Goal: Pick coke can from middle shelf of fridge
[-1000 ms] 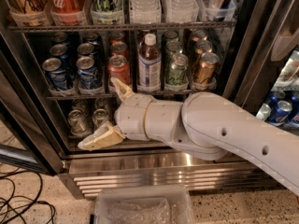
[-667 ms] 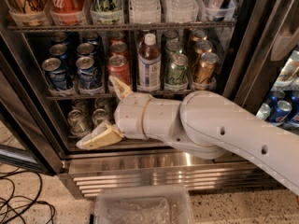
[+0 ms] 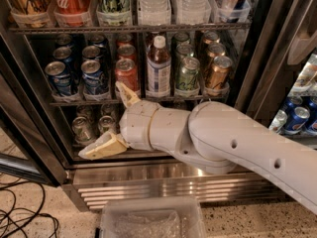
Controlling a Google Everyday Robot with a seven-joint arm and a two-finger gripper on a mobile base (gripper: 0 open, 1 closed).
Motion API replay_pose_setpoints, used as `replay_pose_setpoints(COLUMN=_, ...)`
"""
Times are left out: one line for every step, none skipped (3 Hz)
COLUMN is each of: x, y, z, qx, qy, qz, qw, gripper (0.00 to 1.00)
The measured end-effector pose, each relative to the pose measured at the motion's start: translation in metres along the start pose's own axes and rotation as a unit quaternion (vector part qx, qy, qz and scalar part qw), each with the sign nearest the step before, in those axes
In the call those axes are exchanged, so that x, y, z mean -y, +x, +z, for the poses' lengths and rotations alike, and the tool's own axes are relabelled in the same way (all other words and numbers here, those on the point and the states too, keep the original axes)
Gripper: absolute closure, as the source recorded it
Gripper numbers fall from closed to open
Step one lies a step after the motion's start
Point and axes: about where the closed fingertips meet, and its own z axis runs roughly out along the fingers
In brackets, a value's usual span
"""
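Coke can (image 3: 127, 74): front edge of middle shelf (image 3: 74, 102), between blue can (image 3: 93, 76) and bottle (image 3: 158, 69). Gripper (image 3: 100, 120): splayed wide, empty, straddling shelf edge; upper fingertip overlaps can's lower left.

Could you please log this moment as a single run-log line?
phase: approach | gripper: jaws open, empty, at fridge front by middle shelf edge | coke can: on shelf, not gripped
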Motion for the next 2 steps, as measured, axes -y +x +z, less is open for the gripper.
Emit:
replay_pose_setpoints(x=-0.001, y=0.013, z=0.009, qx=0.021, qy=0.033, qz=0.007, qw=0.9992, gripper=0.0)
replay_pose_setpoints(x=0.012, y=0.021, z=0.019, qx=0.04, qy=0.083, qz=0.01, qw=0.9957, gripper=0.0)
